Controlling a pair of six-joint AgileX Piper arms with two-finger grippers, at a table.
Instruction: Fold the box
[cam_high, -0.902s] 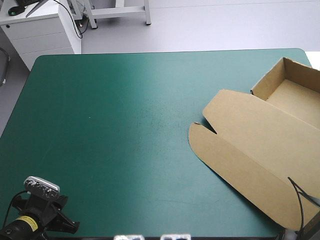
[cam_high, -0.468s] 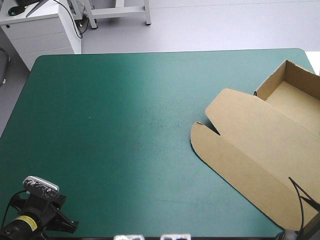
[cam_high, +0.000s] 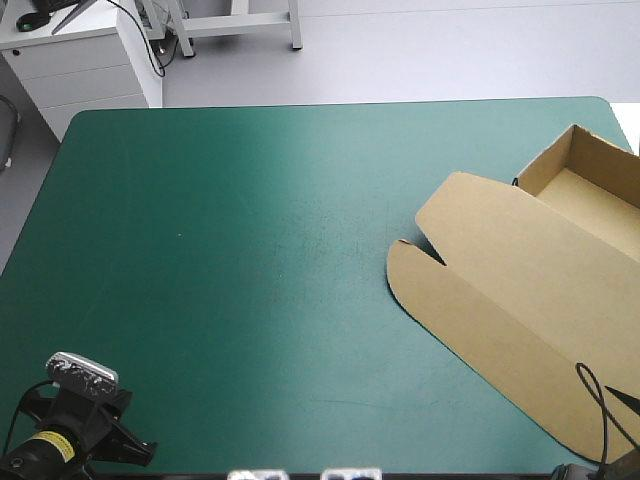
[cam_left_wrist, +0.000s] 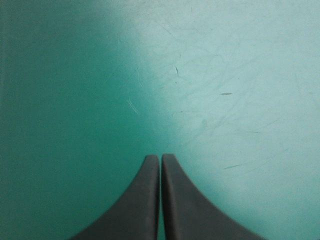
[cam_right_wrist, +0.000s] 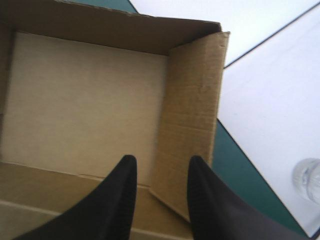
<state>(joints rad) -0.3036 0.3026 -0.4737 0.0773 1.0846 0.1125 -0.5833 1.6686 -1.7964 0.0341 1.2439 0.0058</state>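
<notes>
Brown board makes up the box (cam_high: 520, 300), which lies on the right side of the worktop (cam_high: 230, 260). Its tray (cam_high: 545, 172) stands open at the far right with its walls raised, and only its own board floor shows inside. The lid (cam_high: 490, 250) lies flat on the teal-green cover. Compared with the earlier pictures, the whole box has slid a little toward the worktop's right edge, so the rounded flap (cam_high: 405, 280) at the lid's free corner now sits farther from the middle. The sheet unfolds from the tray at the far right toward the near left. Its long edges run on a slant from the worktop's middle toward the near right corner, and the rounded flap points at the middle. The right fingers (cam_right_wrist: 115, 200) stand apart, partly open, at a corner of the tray, with the end of a side wall (cam_right_wrist: 192, 115) showing in the gap between them. Whether they touch it I cannot tell. The left fingers (cam_left_wrist: 145, 200) are pressed together with nothing between them, over bare cover.
</notes>
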